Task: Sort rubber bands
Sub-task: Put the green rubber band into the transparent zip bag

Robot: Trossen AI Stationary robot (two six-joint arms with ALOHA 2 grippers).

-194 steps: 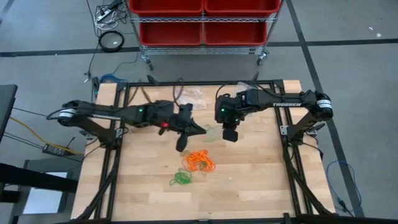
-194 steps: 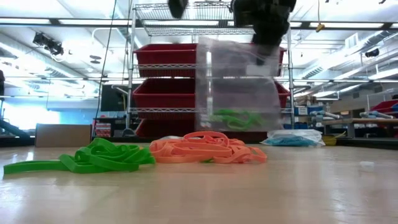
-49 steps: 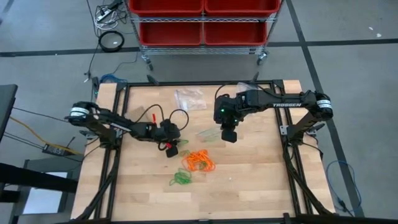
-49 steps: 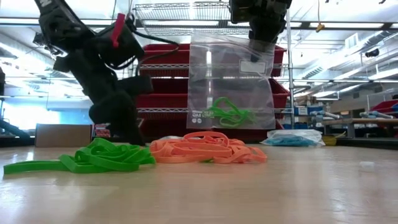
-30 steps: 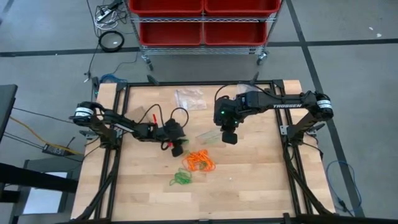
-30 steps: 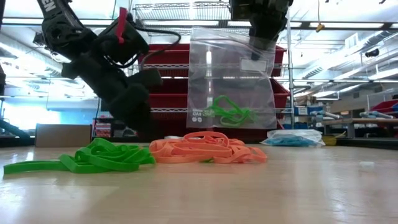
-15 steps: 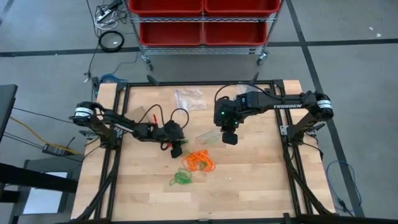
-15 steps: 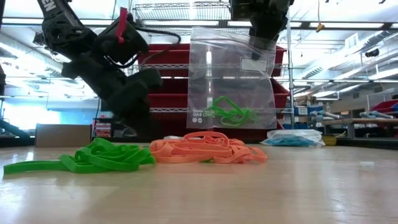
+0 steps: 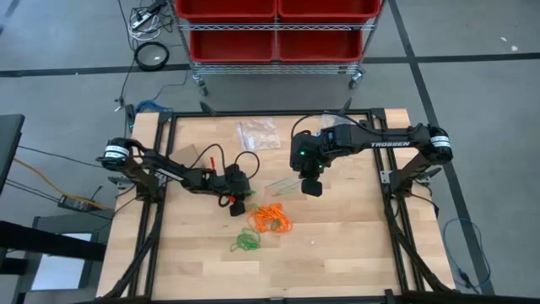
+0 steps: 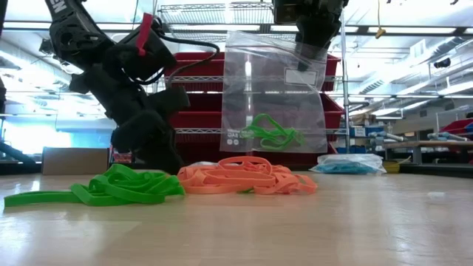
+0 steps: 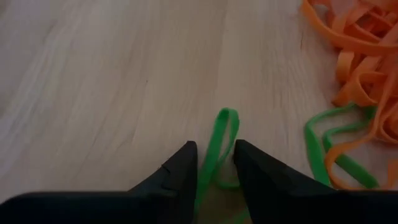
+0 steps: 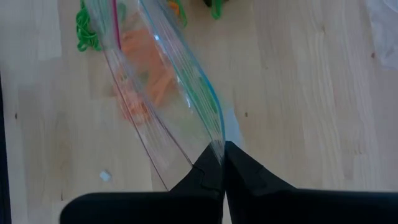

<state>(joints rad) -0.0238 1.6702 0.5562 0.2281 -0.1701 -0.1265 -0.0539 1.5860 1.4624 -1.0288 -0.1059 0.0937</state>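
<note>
- Sorting looks partly done, in my judgement: a few thin green rubber loops point(image 10: 272, 135) already hang inside the clear plastic zip bag point(image 10: 275, 96) in the upper middle of the low view; a second clear bag holding blue bands point(image 10: 347, 165) lies at that view's right, on the wooden table point(image 9: 354, 236).
- Left to sort: the loose clump of orange rubber bands point(image 9: 270, 219) at the centre of the high view, and the smaller green clump point(image 9: 245, 243) just below and left of it; neither is bagged yet.
- Left gripper point(image 11: 213, 163), low at the table just left of the orange clump: fingers narrowly spread with a single green rubber band point(image 11: 219, 138) running between them; a pinch appears to be forming.
- Right gripper point(image 12: 221, 160), upper centre of the high view: fingers pressed together on the bag's top edge, holding it hanging above the table.
</note>
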